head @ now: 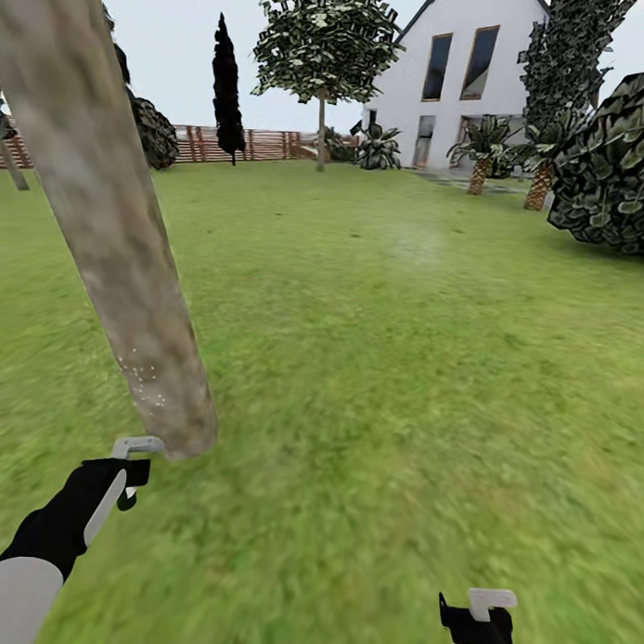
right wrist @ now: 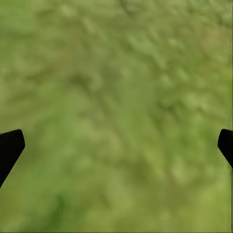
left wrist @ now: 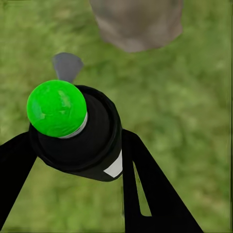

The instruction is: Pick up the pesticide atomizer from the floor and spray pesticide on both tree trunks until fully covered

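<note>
- The sprayer [left wrist: 77, 131] is clamped in the left claw [head: 131, 469] at 8 o'clock; it is aimed at the near trunk [head: 128, 287]
- The right claw [right wrist: 116, 145] is held wide apart, empty
- A few droplets are seen low on the trunk; most of the spraying is judged left, the second tree included

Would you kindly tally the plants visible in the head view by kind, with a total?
Smooth-trunked trees: 3 (near trunk, far tree, one at the left edge)
Palms: 2 (palm, palm)
Black conifers: 2
Total: at least 10, with the bushes and other plants

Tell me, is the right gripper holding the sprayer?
No, the right gripper is open over bare grass; the sprayer sits in the left gripper.
</note>
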{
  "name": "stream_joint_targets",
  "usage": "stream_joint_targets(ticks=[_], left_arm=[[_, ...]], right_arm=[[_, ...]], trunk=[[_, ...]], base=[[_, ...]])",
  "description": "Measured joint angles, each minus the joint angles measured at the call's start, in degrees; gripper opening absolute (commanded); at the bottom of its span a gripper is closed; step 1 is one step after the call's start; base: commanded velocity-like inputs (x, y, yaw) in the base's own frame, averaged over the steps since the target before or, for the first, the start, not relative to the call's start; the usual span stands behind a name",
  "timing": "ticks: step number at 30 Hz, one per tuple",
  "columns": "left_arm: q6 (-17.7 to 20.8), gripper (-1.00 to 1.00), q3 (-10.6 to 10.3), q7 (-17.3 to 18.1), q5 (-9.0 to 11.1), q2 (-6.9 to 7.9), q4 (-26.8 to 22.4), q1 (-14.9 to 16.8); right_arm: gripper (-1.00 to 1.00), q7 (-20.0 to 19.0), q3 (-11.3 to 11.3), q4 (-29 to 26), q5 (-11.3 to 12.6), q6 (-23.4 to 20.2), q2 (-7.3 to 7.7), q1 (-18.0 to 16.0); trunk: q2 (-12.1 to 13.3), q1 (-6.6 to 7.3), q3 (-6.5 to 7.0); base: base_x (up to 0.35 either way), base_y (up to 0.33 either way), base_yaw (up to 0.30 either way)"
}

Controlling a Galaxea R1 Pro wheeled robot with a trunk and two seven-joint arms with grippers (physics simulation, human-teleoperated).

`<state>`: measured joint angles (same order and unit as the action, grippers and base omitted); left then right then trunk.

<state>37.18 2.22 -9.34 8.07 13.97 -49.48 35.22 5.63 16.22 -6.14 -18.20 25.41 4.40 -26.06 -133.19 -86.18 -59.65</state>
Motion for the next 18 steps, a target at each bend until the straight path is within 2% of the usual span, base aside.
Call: stream_joint_targets(ticks=[11, 18], left_arm=[[-0.54, -1.0, -0.08, 0.0, -0.04, 0.0, 1.76, 0.01], [-0.59, -1.0, 0.09, -0.19, -0.06, 0.11, 1.04, -0.04]], right_arm=[[1.0, 0.0, 0.0, -0.01, 0.0, 0.0, 0.0, 0.0], [1.0, 0.01, 0.0, 0.01, 0.0, 0.02, 0.0, -0.01]], trunk=[[0.0, 0.0, 0.0], [0.0, -0.02, 0.0]], base=[[0.141, -0.244, 0.011], [0.027, -0.27, 0.256]])
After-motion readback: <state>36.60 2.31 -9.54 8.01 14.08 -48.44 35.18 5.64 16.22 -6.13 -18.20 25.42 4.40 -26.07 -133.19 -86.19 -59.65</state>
